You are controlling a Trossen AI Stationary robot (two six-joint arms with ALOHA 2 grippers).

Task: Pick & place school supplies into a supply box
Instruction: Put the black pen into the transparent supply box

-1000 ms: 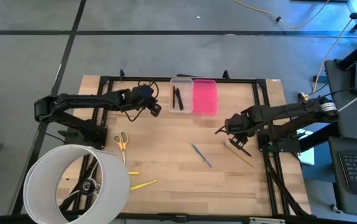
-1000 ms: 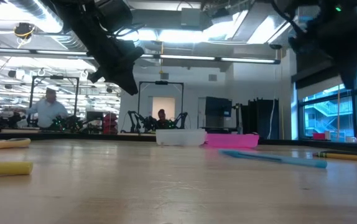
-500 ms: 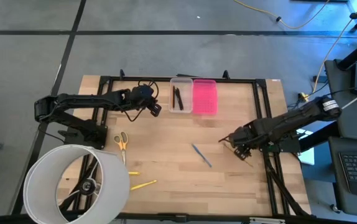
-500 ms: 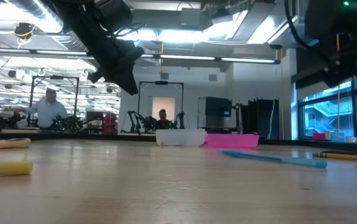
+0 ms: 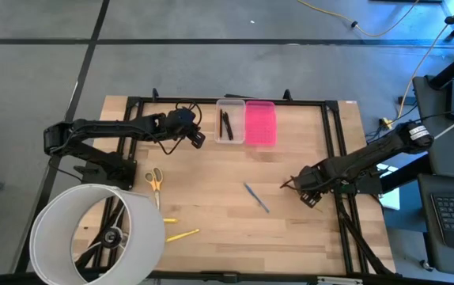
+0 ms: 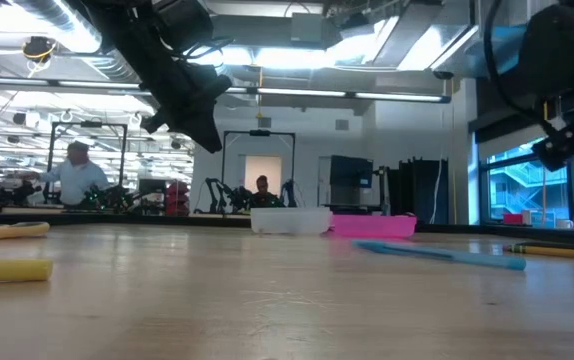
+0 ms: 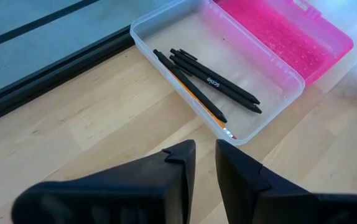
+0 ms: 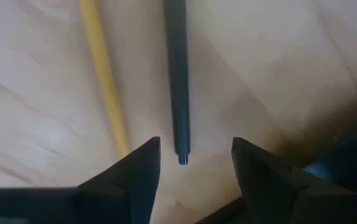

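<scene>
High view: my right gripper (image 5: 300, 190) is low over the table (image 5: 211, 198) near its right edge, above the items lying there. Left gripper (image 5: 198, 140) waits beside the clear box (image 5: 228, 121) at the far edge; the pink lid (image 5: 260, 123) lies open against it. Blue pen (image 5: 255, 197) mid-table; scissors (image 5: 154, 179) and yellow markers (image 5: 181, 234) towards the left edge.

Low view: box (image 6: 289, 220) and lid (image 6: 372, 226) far off, blue pen (image 6: 437, 254) nearer.

Left wrist view: fingers (image 7: 178, 167) nearly closed, holding nothing. Box (image 7: 160, 25) holds black pens (image 7: 216, 82) and one pencil (image 7: 206, 113).

Right wrist view: fingers (image 8: 135, 171) spread, empty, straddling a dark pen's (image 8: 177, 81) tip; a yellow pencil (image 8: 107, 87) lies just beside it. I judge I should keep the pen centred and leave the pencil outside the jaws before closing.
</scene>
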